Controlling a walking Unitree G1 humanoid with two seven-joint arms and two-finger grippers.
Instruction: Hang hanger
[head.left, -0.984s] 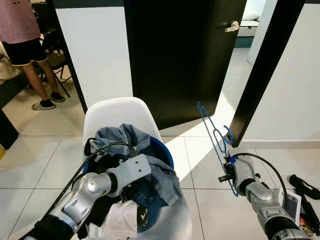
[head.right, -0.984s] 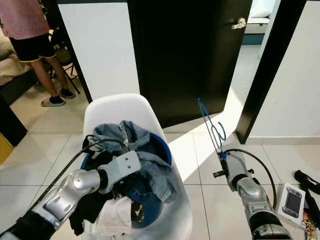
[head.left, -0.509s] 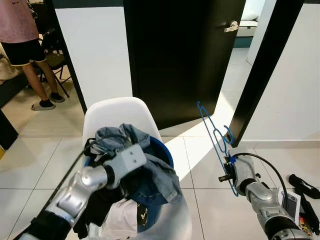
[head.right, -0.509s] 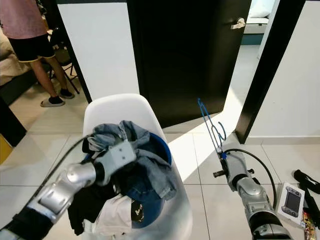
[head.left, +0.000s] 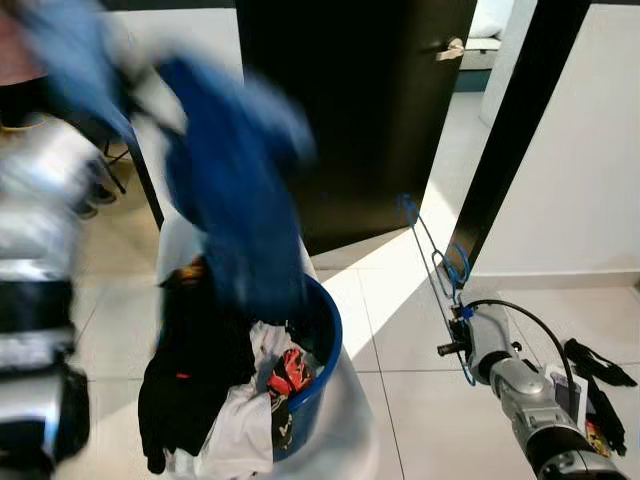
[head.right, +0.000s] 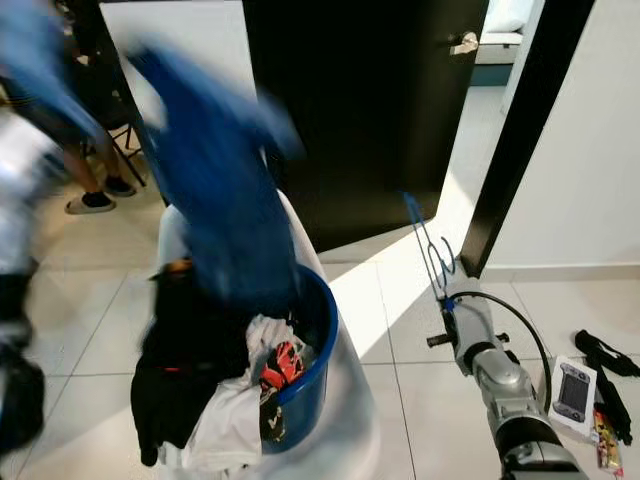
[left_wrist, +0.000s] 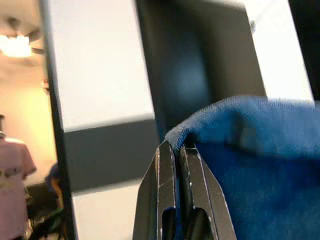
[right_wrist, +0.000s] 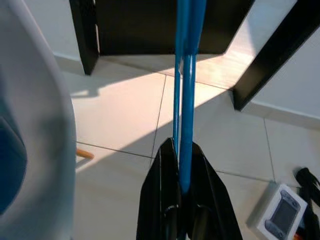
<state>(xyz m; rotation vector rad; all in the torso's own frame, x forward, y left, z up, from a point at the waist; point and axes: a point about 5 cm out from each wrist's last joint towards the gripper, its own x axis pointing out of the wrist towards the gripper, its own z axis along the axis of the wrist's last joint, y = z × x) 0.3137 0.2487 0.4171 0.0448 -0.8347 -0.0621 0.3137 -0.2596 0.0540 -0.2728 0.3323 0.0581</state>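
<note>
Motion blur smears the blue garment (head.left: 235, 190) pinched in left jaws; right jaws clamp the hanger (head.left: 440, 285).

Both head eyes look down on the round blue plastic laundry basket (head.left: 322, 340); wrist cameras sight closely along black fingers.

Blue basket (head.left: 325, 345) of clothes on white chair (head.left: 345, 440); black door (head.left: 360, 110).

My right tool (right_wrist: 182, 197) grips a thin, smooth blue hanger (head.left: 432, 270). My left tool (left_wrist: 177, 200) pinches soft matt blue cloth (left_wrist: 260, 165). I see glossy floor tiles (right_wrist: 120, 125) and a shiny blue plastic basket (head.left: 325, 340).
</note>
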